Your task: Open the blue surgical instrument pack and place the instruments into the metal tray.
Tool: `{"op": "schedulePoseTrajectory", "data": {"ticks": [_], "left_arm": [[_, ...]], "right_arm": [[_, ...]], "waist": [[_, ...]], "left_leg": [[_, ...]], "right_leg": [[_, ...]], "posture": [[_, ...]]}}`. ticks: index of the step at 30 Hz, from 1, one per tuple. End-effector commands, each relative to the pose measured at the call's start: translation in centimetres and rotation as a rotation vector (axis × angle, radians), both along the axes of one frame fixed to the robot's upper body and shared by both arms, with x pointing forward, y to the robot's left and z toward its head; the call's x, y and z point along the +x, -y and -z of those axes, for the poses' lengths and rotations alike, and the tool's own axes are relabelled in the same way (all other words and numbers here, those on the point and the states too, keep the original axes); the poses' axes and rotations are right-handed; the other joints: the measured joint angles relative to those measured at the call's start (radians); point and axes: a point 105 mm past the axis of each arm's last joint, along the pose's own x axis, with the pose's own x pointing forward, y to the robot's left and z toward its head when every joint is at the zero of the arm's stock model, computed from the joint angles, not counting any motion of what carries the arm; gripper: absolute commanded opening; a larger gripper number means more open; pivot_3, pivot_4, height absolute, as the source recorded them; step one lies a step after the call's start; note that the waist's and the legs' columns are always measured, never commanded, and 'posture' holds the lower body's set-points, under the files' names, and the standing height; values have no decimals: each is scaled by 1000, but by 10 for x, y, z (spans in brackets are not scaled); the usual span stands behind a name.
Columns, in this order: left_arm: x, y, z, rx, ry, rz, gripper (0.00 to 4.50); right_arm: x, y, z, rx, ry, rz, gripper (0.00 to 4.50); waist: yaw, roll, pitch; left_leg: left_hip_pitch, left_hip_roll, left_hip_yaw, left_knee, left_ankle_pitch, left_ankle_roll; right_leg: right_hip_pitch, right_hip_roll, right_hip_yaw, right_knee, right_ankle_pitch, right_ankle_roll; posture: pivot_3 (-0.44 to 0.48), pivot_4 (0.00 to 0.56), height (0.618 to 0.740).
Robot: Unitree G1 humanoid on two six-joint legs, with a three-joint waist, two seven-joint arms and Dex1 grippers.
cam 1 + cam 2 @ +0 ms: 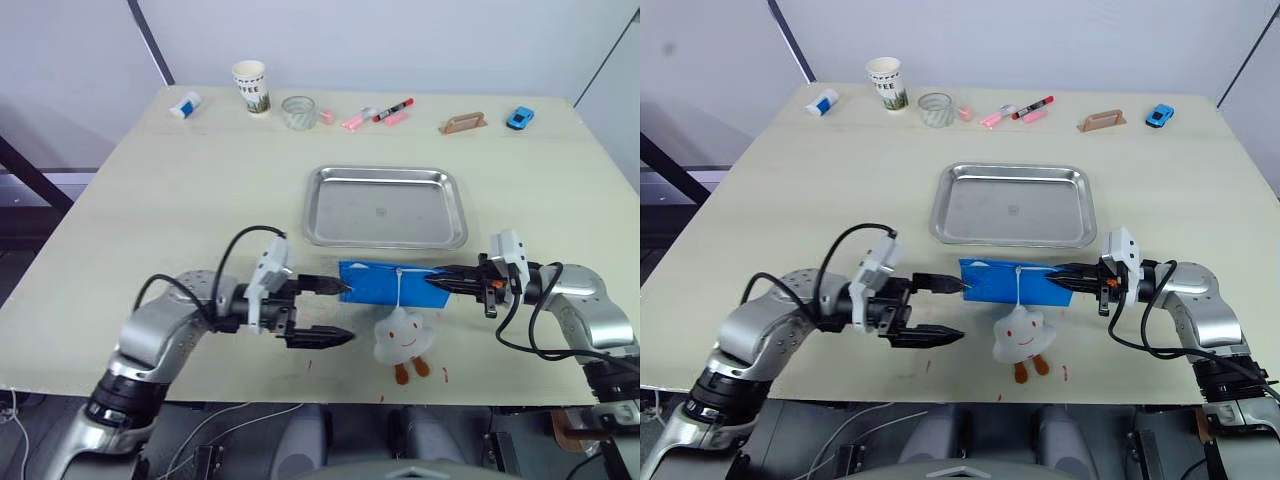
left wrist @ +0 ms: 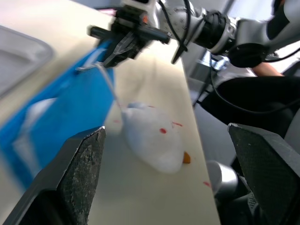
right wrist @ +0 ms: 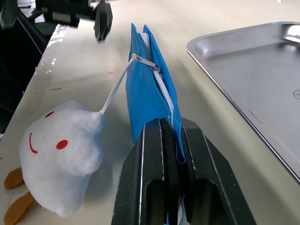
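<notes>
The table (image 1: 180,200) is a pale wooden top, and the tray (image 1: 385,207) lies empty near its middle, shiny and flat. Just in front of the tray, on the near side, the pack (image 1: 385,282) stands on its long edge, a bright blue pouch with a white zipper along its top and a zip pull part way along. The right gripper (image 1: 437,280) is clamped on the pack's right end, its two fingers (image 3: 150,168) pressed together with the blue fabric pinched between them, as the right wrist view shows. The left gripper (image 1: 335,312) is spread wide: its upper finger (image 1: 322,285) reaches to the pack's left end, though whether it touches cannot be told, and the lower finger (image 1: 322,339) lies well apart over the bare table nearer the edge. A white plush charm (image 1: 403,338) with a red smiling face and orange feet lies on the table in front of the pack, tied by a white cord (image 3: 115,91) to the zip pull. Along the far edge stand a paper cup (image 1: 251,86), a glass (image 1: 298,112) beside it, a small white and blue item (image 1: 185,105) to the left, pink and red markers (image 1: 378,114), a tan object (image 1: 462,123) and a small blue toy car (image 1: 520,117) at the right. No instruments can be seen; the pack's inside is hidden.
</notes>
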Motion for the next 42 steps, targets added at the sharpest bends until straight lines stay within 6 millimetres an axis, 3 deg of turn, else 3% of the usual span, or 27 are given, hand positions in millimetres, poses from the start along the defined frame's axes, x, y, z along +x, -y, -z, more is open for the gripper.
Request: {"op": "schedulePoseTrajectory", "data": {"ticks": [1,12,19,22,28,30,42], "left_arm": [[-2,12,2,3,17,36,4457],[10,36,35,70,26,4,4457],[6,47,43,70,32,22,4457],[7,47,43,80,35,38,3672],[13,54,35,95,44,67,891],[14,56,31,95,47,73,215],[8,44,1,33,84,158,78]], "right_arm": [[1,5,-12,-5,45,19,0],[0,2,-12,1,44,24,0],[-1,1,-12,5,45,32,0],[-1,1,-12,6,46,34,0],[-2,0,-13,9,50,35,0],[-2,-1,-12,10,50,36,0],[0,0,-11,5,54,41,0]], "waist": [[1,0,0],[1,0,0],[0,0,0],[0,0,0],[2,0,0],[0,0,0],[0,0,0]], "left_leg": [[0,0,0,0,0,0],[0,0,0,0,0,0],[0,0,0,0,0,0],[0,0,0,0,0,0],[0,-1,0,0,0,0],[0,-1,0,0,0,0],[0,-1,0,0,0,0]], "right_leg": [[0,0,0,0,0,0],[0,0,0,0,0,0],[0,0,0,0,0,0],[0,0,0,0,0,0],[0,0,0,0,0,0],[0,0,0,0,0,0],[0,0,0,0,0,0]], "posture": [[0,150,740],[0,150,740],[0,150,740],[0,150,740],[0,150,740],[0,150,740],[0,150,740]]}}
